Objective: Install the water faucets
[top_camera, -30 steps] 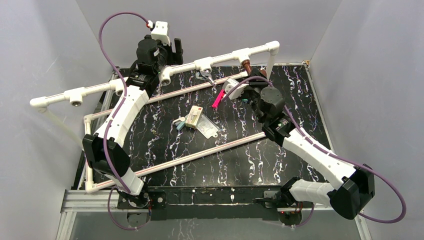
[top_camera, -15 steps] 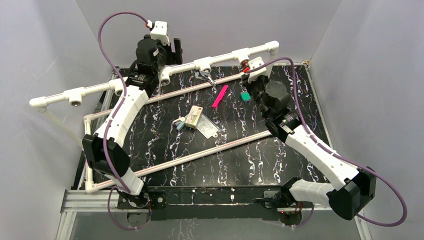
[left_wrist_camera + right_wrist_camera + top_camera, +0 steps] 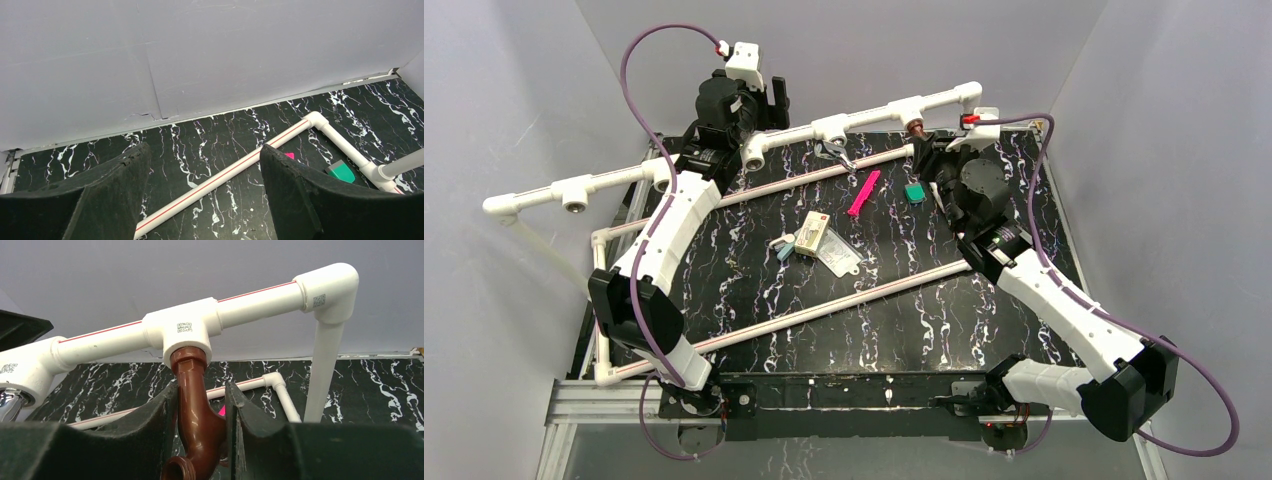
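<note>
The dark reddish-brown faucet hangs with its threaded top in a white tee socket of the raised back pipe. My right gripper is shut on its body, spout mouth pointing down towards the camera. In the top view this gripper sits just under that tee, with the brown faucet between them. The shiny silver faucet hangs at the second tee from the right; its edge shows in the right wrist view. My left gripper is open and empty, high by the back wall.
A pink flat strip and a small green piece lie on the black marbled table. A small box and a clear bag lie mid-table. A low pipe frame crosses the table; its far bar shows in the left wrist view.
My right gripper has stayed up at the back pipe and its wrist has rolled around the brown faucet, the wrist camera swinging from left to right. The left arm has not moved.
</note>
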Controlling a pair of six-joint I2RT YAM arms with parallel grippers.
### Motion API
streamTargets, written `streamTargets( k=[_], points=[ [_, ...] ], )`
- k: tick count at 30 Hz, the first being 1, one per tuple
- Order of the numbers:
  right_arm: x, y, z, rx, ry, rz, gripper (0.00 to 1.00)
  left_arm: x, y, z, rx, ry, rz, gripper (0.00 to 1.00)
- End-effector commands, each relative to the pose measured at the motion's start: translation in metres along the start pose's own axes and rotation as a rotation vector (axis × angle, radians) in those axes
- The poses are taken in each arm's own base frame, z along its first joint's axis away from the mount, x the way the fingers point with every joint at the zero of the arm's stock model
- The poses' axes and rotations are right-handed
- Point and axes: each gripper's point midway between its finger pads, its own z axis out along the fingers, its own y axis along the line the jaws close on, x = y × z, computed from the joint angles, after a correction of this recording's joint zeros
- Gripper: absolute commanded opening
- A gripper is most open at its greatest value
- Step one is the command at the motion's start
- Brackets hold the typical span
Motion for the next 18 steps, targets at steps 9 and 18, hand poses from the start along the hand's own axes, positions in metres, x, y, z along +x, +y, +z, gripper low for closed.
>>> streamTargets(
  k=[9,18],
  points=[
    [-0.026,0.062,-0.023,-0.269,0.017,0.227,0.27,0.146,-0.010,0.003,0.031,0.420,0.027,0.77],
    [-0.051,0.060,-0.044,-0.355,-0.085,-0.012,0.82,0.147,-0.009,0.003,0.030,0.424,0.030,0.77]
  ],
)
